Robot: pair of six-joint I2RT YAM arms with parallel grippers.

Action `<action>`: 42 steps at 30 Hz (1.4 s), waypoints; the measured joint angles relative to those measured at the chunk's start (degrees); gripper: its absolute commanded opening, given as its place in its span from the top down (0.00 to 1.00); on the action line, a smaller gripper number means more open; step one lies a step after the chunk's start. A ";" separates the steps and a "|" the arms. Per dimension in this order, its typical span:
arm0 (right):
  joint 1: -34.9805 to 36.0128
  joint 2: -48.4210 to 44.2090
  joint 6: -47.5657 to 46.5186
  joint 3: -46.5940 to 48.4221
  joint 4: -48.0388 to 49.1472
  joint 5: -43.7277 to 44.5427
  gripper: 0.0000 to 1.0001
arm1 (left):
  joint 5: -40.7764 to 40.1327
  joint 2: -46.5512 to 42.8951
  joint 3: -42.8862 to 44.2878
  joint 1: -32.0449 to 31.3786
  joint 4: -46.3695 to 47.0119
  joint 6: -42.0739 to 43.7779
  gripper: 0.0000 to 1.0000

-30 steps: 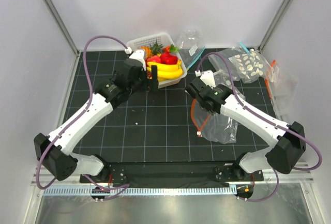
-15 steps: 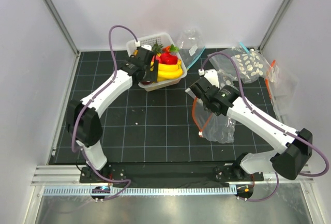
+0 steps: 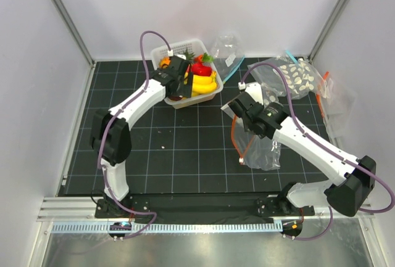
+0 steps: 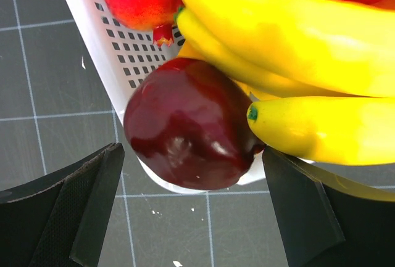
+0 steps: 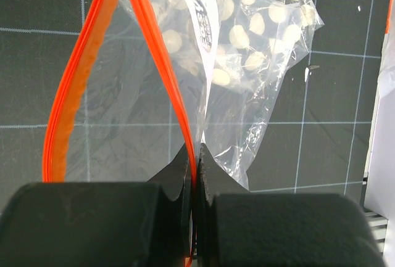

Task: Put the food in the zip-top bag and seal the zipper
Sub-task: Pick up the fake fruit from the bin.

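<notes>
Your left pincer (image 4: 190, 151) has reached the basket (image 4: 105, 45), jaws spread either side of the maroon fruit (image 4: 185, 125); right pincer (image 5: 192, 162) stays clamped on the zipper (image 5: 154, 51).

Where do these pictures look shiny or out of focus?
Left wrist view: white glare spots on the dark maroon fruit and bananas. Right wrist view: the right pincer is a soft dark blur, the zipper sharp. Top view: even light, faint shadows.

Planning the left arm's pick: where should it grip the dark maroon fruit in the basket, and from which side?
Take the maroon fruit across its round middle, probably from above: it sits in the basket corner against the bananas, leaving only its top free. The open left gripper straddles it.
</notes>
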 measured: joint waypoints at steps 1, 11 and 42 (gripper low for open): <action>0.00 0.00 0.00 0.00 0.02 0.00 0.95 | 0.02 0.31 0.00 0.07 0.00 0.00 0.00; 0.00 0.31 0.00 0.00 0.24 -0.66 0.95 | 1.36 -1.31 -4.74 0.61 2.78 0.81 0.00; 0.00 0.55 -1.29 0.98 -2.29 -1.49 0.96 | 29.97 0.15 6.27 11.63 -1.75 5.55 0.00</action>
